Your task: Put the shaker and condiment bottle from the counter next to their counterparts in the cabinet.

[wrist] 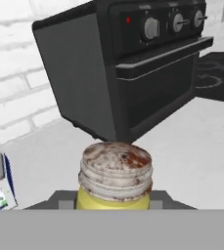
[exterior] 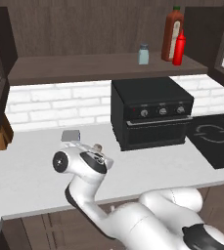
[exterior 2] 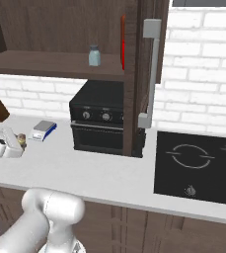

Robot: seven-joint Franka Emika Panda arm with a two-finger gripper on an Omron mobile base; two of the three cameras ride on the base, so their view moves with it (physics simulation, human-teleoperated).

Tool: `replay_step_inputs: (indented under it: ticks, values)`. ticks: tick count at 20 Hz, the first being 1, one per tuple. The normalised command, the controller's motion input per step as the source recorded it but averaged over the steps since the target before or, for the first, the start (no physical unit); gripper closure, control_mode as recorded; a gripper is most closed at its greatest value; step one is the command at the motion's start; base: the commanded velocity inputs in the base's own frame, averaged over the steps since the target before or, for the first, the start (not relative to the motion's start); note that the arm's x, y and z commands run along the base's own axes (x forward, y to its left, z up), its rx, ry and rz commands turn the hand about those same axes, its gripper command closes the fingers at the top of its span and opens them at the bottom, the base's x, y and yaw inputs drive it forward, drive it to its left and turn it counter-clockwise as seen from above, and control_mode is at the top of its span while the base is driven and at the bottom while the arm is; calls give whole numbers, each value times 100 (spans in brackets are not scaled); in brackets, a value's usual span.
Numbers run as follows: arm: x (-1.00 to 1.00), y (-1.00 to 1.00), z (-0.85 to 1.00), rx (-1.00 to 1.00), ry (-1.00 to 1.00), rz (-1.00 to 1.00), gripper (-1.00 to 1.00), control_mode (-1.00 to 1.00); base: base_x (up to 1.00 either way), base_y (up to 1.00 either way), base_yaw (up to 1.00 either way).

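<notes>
Shaker, small yellow-olive cylinder with brownish cap (wrist: 115, 178), sits low over the white counter (exterior: 30, 171) at gripper (exterior 2: 17, 143); finger state unclear, cannot tell grip. Risk: weak hold, drops lifting toward dark wood cabinet shelf (exterior: 74, 68).

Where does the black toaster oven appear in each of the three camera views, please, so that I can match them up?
Left base view: toaster oven right of centre, on the counter below the cabinet shelf.
Right base view: left of centre, its right side cut off by the cabinet's side panel.
Hand view: upper half, tilted, behind the shaker.
Shared landmark: its row of three knobs, on the front above the door.
</notes>
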Motion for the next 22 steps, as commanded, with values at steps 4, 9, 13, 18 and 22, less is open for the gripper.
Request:
replay_step_inputs:
  ticks: [4,9,13,18,22]
  values:
    - [-28,-28,58,3,-8,3,100,-100,0,0,0]
    - [-30,-36,61,4,-9,4,100,-100,0,0,0]
    - [-18,-32,66,4,-5,3,100,-100,0,0,0]
    - [-19,-26,76,5,-1,0,100,-100,0,0,0]
    - [-23,-18,83,6,0,0,100,-100,0,0,0]
